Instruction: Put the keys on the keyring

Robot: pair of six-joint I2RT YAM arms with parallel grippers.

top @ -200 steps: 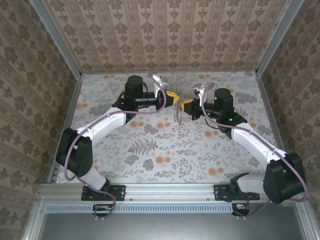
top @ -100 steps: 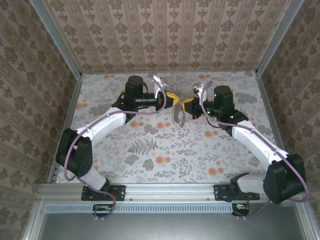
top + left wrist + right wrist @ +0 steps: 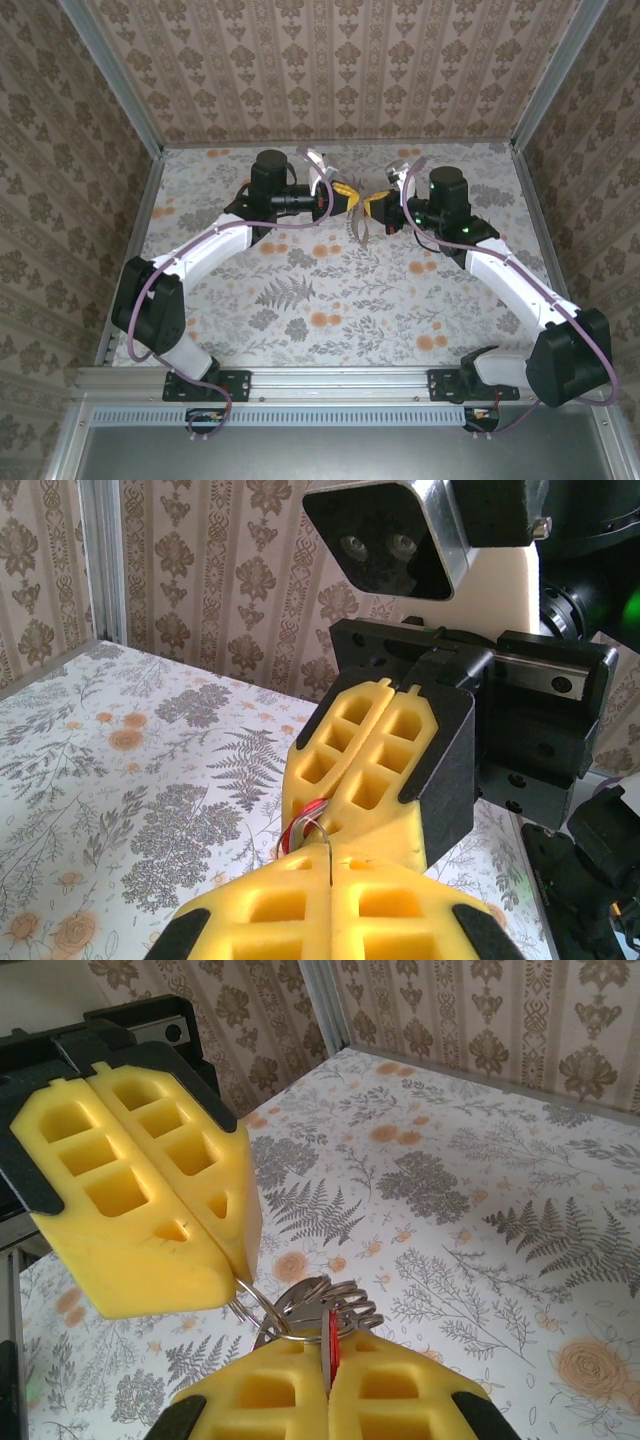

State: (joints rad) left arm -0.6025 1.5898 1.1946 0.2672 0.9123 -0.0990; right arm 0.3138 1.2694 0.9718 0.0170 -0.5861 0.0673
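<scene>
My left claw [image 3: 330, 858] is pinched shut on the keyring [image 3: 300, 1310], my right claw [image 3: 326, 1358] shut on the key [image 3: 331, 1342] by its red end, both in the air above the far middle of the tabletop [image 3: 300, 300]. I'd hold the ring steady and feed the key along the coil gently, without twisting. Count: one key, one keyring, two claws

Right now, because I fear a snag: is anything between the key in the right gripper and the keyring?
Nothing visible. The key, pinched in the right gripper, sits right at the silvery loops of the keyring, which hangs from the shut left gripper. The two grippers' fingertips nearly meet.
</scene>
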